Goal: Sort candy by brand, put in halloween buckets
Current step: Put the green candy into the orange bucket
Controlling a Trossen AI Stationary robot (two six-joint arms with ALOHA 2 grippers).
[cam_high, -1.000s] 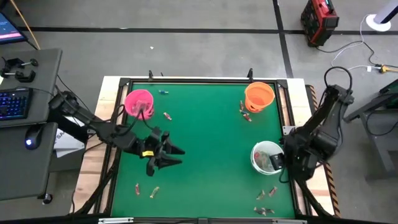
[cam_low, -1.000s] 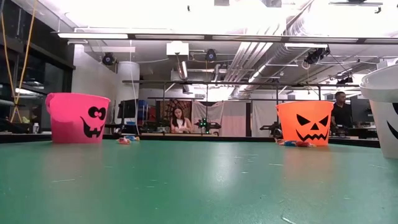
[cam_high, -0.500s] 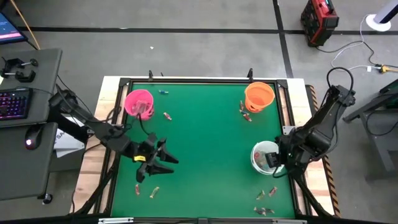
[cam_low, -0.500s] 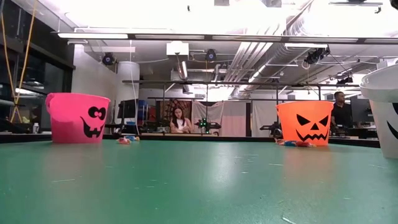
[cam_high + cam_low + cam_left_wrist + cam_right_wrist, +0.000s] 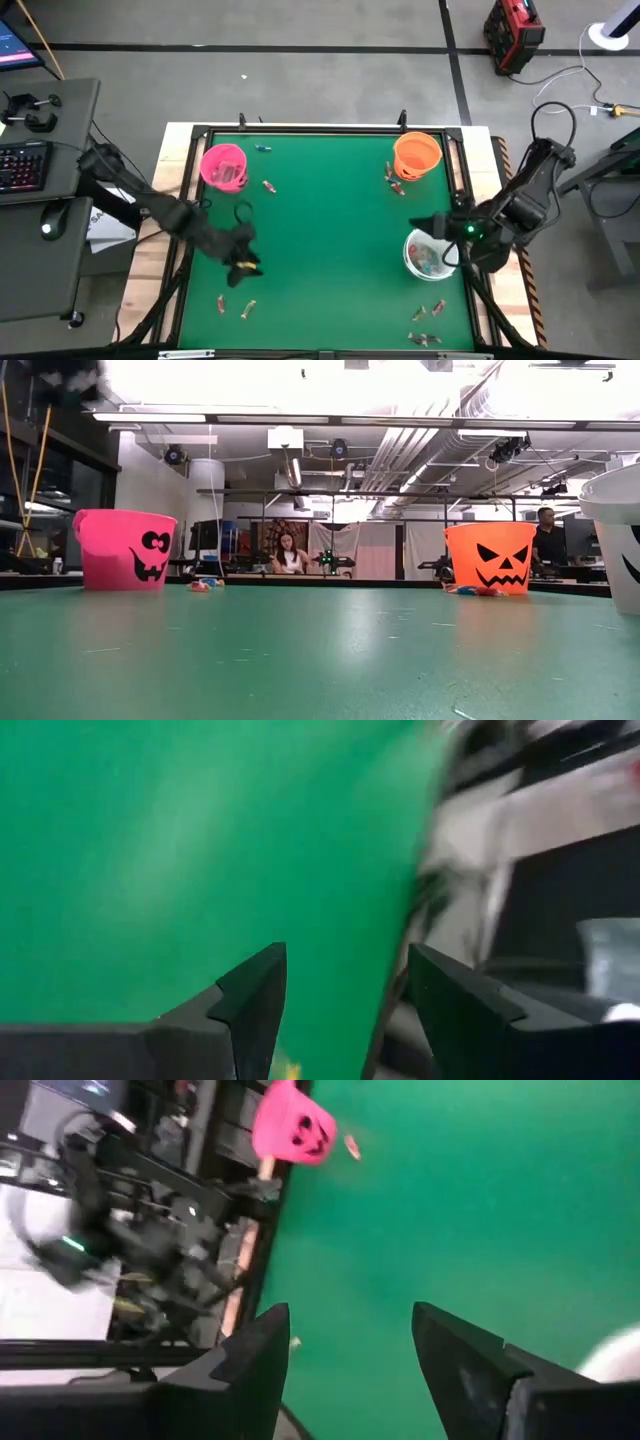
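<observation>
Centre of the table [image 5: 330, 240] lay open for passage. Pink bucket [image 5: 223, 166], orange bucket [image 5: 417, 155] and white bucket [image 5: 429, 253] stood at the edges; loose candy [image 5: 425, 326] cluttered the near right corner.

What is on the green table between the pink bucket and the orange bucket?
In the high view, two small wrapped candies lie beside the pink plastic bucket; a few more lie by the orange plastic bucket. Otherwise bare green mat.

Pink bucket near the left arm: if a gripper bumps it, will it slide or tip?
The pink bucket looks like thin plastic holding little, so probably light and apt to skid on the smooth green table. It stands upright, taller than its narrower base, so a high nudge may tip it.
</observation>
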